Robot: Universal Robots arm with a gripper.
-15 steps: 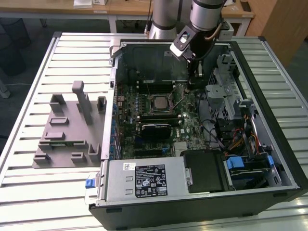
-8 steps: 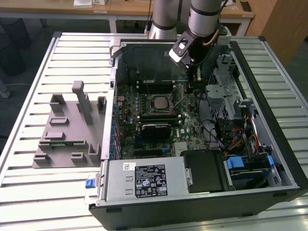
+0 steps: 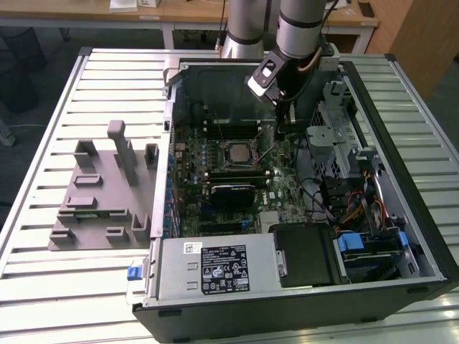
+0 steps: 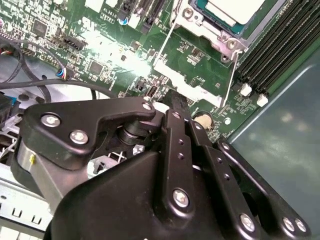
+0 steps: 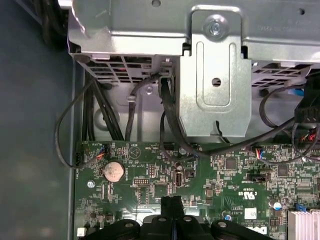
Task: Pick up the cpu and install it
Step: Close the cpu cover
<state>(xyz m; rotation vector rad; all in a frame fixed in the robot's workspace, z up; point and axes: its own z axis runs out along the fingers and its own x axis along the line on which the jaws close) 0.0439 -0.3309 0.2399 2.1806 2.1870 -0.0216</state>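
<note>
In the exterior view an open computer case [image 3: 412, 172] lies on a slatted table [image 3: 50, 287], with a grey fixture [image 3: 100, 208] on the slats at the exterior view's left and a power supply [image 3: 208, 269] at the near end of the case. The cpu [image 3: 237, 153] sits flat in its socket in the middle of the motherboard [image 3: 276, 188]. The gripper [image 3: 281, 132] hangs inside the case to the exterior view's right of the cpu, near it but apart from it, tips pointing down at the board. In the second wrist view the fingers meet at a dark tip just above the board, with nothing between them, beside a coin cell battery [image 4: 202, 120]. The pale-topped cpu [image 4: 235, 10] lies in the metal socket [image 4: 197, 25], next to the memory slots [image 4: 280, 50]. In the first wrist view the fingertips [image 5: 168, 204] are pressed together over the green board, well clear of a metal bracket [image 5: 215, 85] and black cables [image 5: 167, 115].
</note>
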